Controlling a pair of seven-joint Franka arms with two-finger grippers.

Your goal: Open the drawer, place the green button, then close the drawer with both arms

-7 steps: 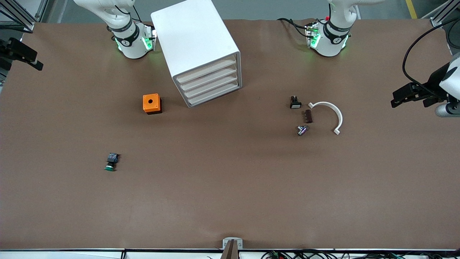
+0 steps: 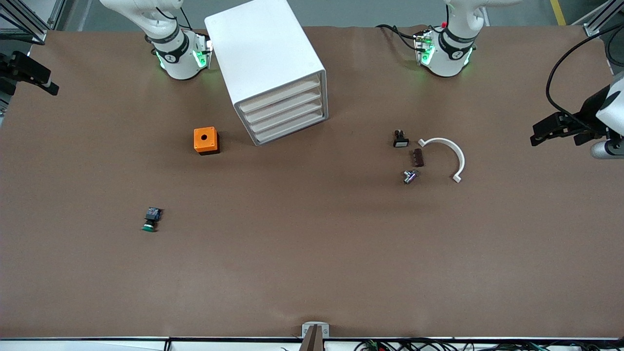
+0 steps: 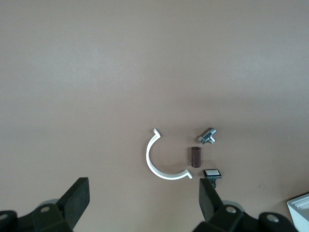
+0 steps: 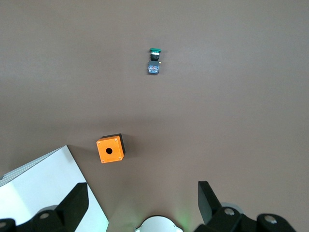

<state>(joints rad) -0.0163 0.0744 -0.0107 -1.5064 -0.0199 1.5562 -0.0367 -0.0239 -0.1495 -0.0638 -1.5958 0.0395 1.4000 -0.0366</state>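
Note:
The button (image 2: 151,219), green cap and dark body, lies on its side on the brown table near the right arm's end, nearer to the front camera than the orange box; it also shows in the right wrist view (image 4: 154,62). The white drawer cabinet (image 2: 273,73) stands between the arms' bases, all its drawers (image 2: 285,114) shut. My right gripper (image 2: 29,75) hangs open and empty high over the table's edge at its own end (image 4: 142,203). My left gripper (image 2: 555,132) is open and empty above its end of the table (image 3: 144,200).
An orange box with a hole (image 2: 206,140) sits beside the cabinet. Toward the left arm's end lie a black-and-white switch part (image 2: 400,140), a brown piece (image 2: 418,158), a small metal piece (image 2: 409,176) and a white curved part (image 2: 451,153).

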